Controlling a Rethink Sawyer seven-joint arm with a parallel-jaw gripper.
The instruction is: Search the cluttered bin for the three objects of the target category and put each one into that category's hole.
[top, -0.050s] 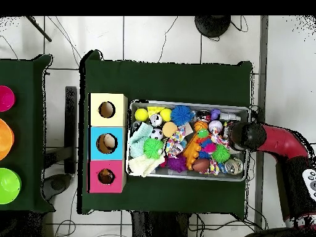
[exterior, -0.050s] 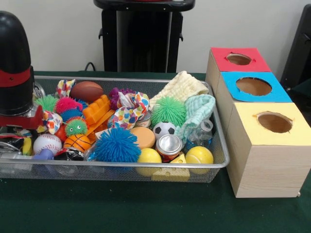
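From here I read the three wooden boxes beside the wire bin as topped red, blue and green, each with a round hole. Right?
Not quite. The third wooden box is topped yellow, not green; the front view shows it beside the wire bin. The red-topped box and blue-topped box are right, each with a round hole.

The arm is cut off by the front view's left edge and hides the bin's left corner; its hand can be seen. From overhead, the toys blur together.
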